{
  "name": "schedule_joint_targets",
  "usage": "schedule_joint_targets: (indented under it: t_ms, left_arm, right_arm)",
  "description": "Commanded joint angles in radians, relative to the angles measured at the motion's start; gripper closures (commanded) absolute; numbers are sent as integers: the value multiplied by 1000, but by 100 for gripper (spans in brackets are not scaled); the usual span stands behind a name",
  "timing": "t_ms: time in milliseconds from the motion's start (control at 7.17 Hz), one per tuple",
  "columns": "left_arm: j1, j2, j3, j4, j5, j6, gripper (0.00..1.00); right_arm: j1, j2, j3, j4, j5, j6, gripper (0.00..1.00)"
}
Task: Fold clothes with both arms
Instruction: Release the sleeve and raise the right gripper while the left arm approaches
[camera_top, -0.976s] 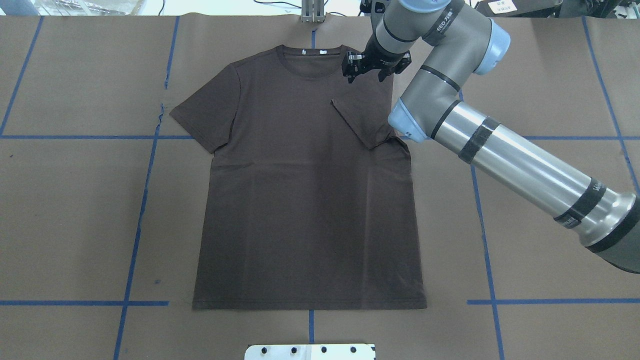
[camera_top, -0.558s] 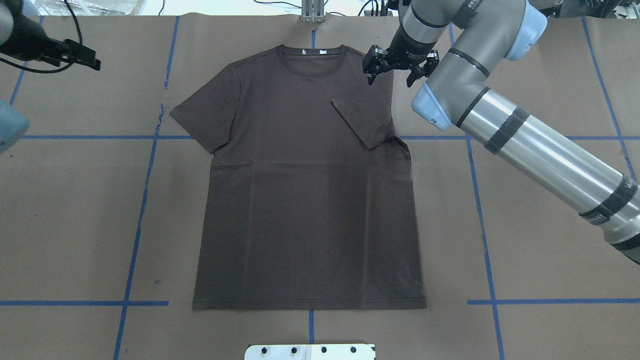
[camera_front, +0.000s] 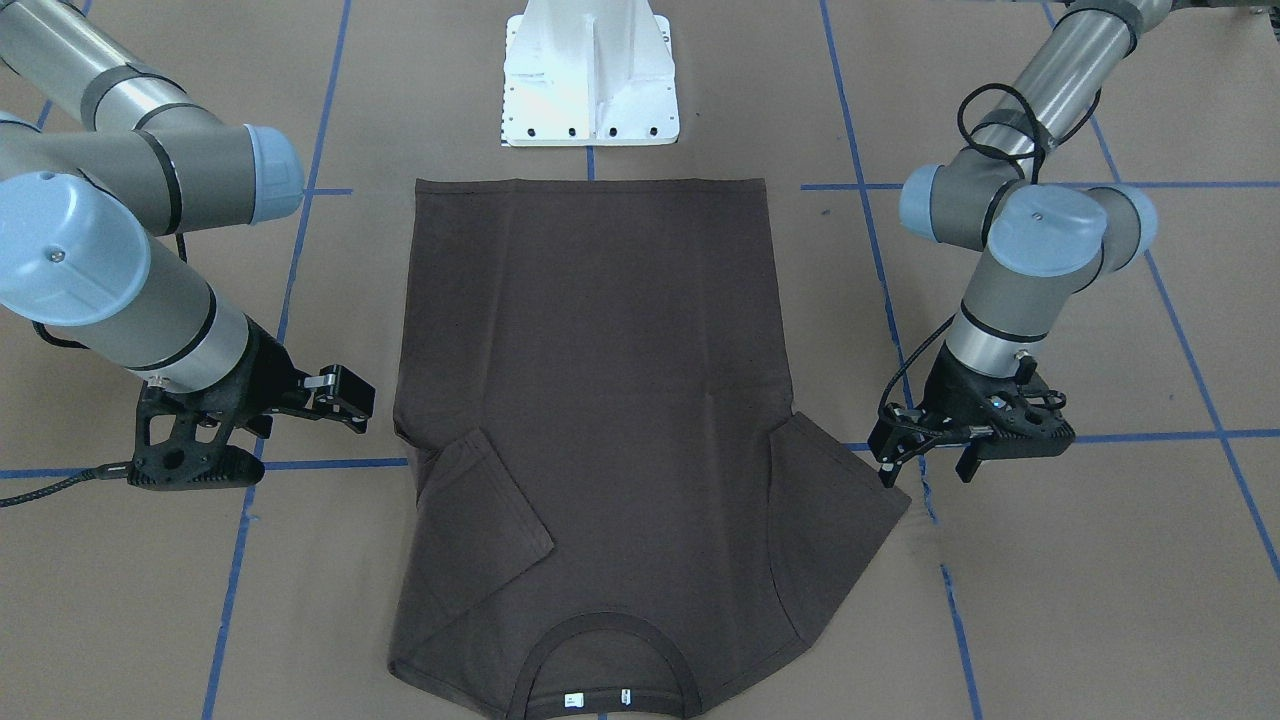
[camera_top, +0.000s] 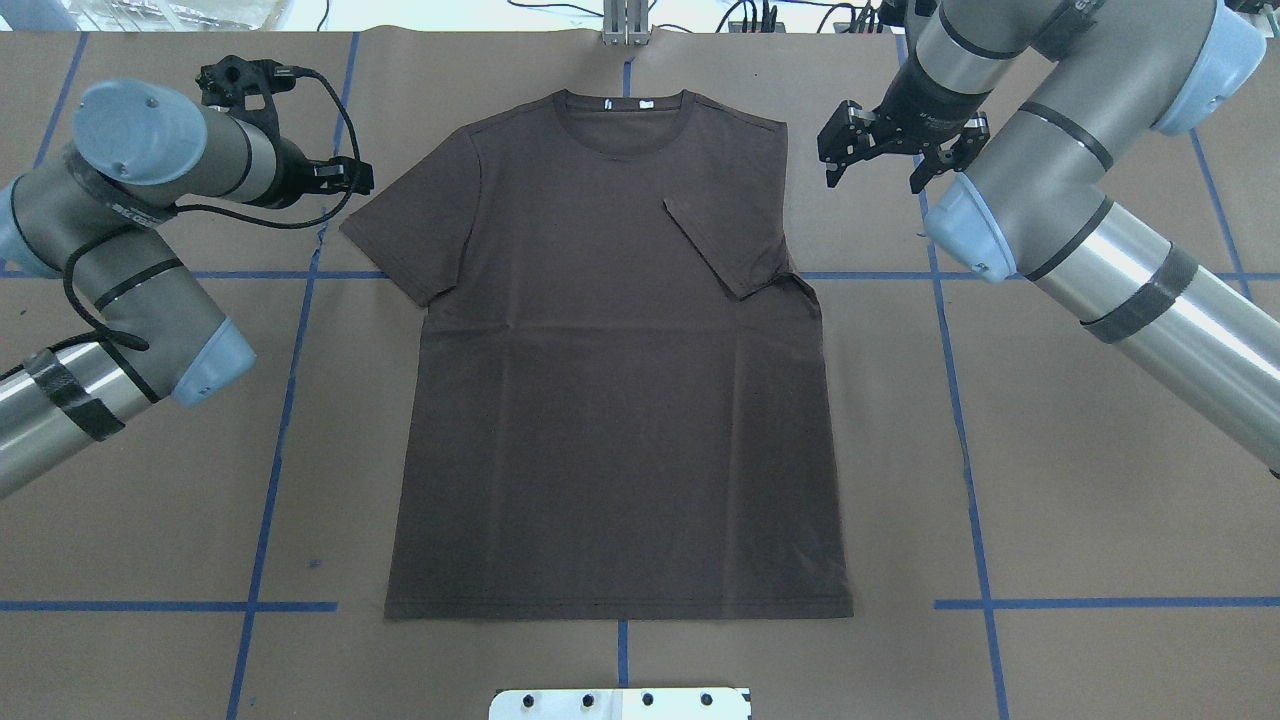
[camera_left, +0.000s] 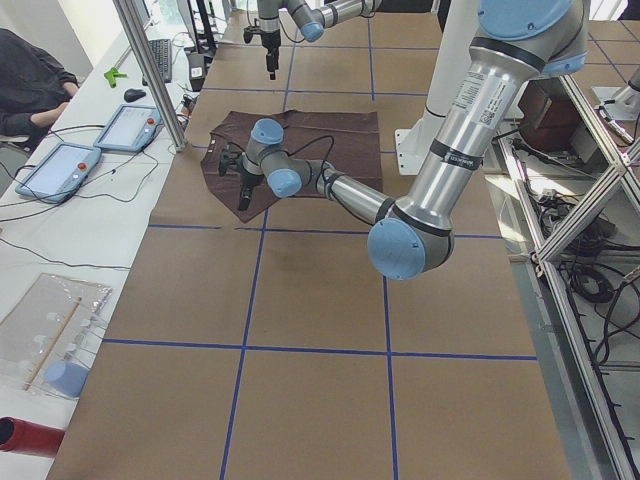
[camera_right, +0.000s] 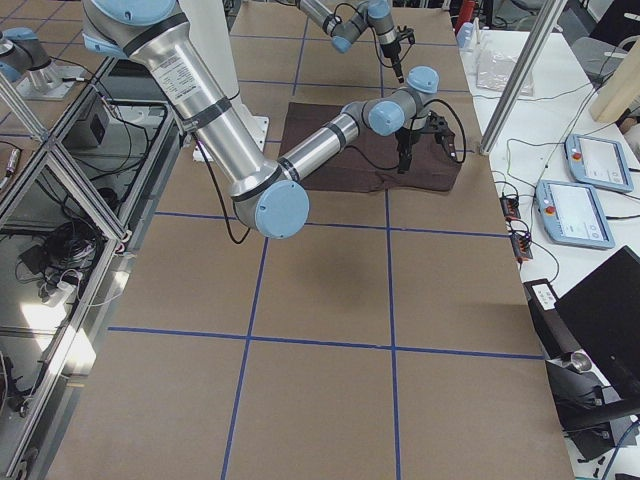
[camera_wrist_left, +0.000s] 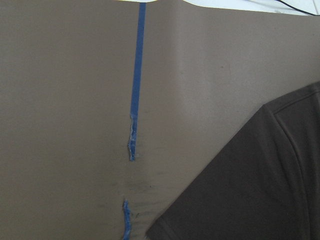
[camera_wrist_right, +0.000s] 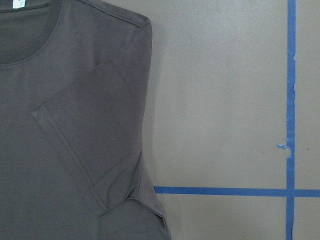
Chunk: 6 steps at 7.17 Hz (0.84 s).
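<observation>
On brown paper (camera_top: 1100, 520); T-shirt (camera_top: 620, 420) flat; one sleeve (camera_top: 725, 245) folded (ribbed collar (camera_front: 605, 621))

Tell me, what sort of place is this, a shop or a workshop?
Probably a robotics lab or test cell: grey metal jointed left robot arm and right robot arm flank a dark brown T-shirt on a brown paper-covered table gridded with blue tape; grey control tablets lie on a white side bench.
</observation>
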Motion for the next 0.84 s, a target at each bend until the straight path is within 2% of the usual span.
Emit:
schedule_joint_targets:
  t_ms: [0, 558, 697]
  left_arm:
    - [21, -25, 103, -94, 31, -18, 4]
    - [68, -21, 106, -91, 66, -21, 4]
    - [68, -19, 106, -91, 68, -21, 7]
  right_arm:
    - [-1, 1, 5, -1, -4, -2, 0]
    - [-12, -2, 3, 2, -10, 10, 0]
    - [-12, 0, 3, 2, -10, 10, 0]
